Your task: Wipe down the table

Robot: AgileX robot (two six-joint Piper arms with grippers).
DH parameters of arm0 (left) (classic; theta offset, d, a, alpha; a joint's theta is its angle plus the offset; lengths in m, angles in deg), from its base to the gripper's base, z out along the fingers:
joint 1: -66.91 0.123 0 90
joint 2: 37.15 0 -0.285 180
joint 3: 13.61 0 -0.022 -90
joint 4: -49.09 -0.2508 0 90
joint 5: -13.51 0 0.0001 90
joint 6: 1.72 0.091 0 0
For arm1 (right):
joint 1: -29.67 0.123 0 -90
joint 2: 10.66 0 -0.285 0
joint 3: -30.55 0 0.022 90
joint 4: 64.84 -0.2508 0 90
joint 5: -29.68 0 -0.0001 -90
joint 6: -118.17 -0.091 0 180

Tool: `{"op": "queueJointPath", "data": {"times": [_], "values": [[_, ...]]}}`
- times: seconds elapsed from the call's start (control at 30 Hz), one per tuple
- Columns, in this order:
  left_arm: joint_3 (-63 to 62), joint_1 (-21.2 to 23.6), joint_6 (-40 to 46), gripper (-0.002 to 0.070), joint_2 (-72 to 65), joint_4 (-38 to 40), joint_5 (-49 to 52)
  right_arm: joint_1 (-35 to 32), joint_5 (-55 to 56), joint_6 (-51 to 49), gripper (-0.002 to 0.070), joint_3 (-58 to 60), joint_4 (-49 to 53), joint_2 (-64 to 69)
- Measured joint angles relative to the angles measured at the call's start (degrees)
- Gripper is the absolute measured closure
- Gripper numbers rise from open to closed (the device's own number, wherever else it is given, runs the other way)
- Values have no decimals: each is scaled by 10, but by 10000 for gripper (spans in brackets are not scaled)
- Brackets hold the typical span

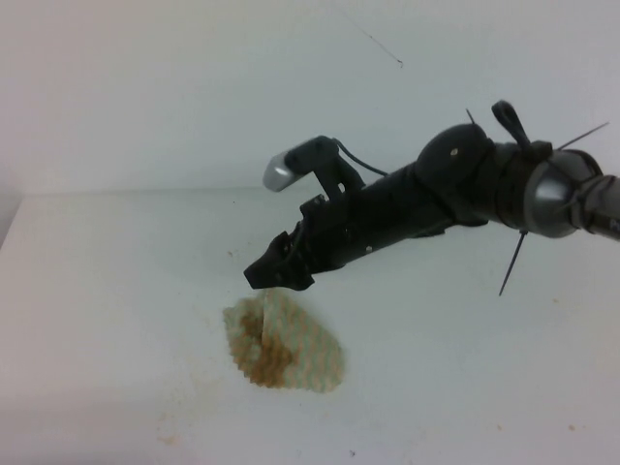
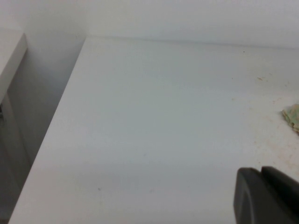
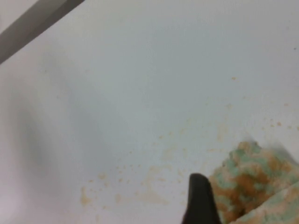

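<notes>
A pale green cloth (image 1: 288,346), stained brown, lies crumpled on the white table (image 1: 116,291), with one fold rising towards my right gripper (image 1: 276,278). That gripper hangs just above the cloth's far edge, open and holding nothing. In the right wrist view one dark finger (image 3: 201,203) shows beside the cloth (image 3: 254,179), while the other finger is out of view. Brown smears (image 3: 154,175) mark the table beside the cloth. My left gripper (image 2: 260,176) is shut and empty, low over bare table, and the cloth's edge (image 2: 292,115) shows farther off.
The table meets a white wall (image 1: 194,97) at the back. Its left edge (image 2: 56,121) drops off beside a grey cabinet (image 2: 9,116). A few brown specks (image 1: 170,426) dot the front of the table.
</notes>
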Motion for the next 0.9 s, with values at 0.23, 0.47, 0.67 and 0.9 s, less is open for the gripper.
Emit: {"op": "queueJointPath", "data": {"times": [0.23, 0.47, 0.67, 0.9], "values": [[0, 0, 0, 674, 0, 0, 0, 22, -66, -51, 230, -34, 182, -4], [0, 0, 0, 674, 0, 0, 0, 74, -13, -175, 235, -34, 368, 27], [0, 0, 0, 674, 0, 0, 0, 83, 75, -203, 276, -35, 352, 55], [0, 0, 0, 674, 0, 0, 0, 82, 84, -240, 354, -62, 367, 95]]}}
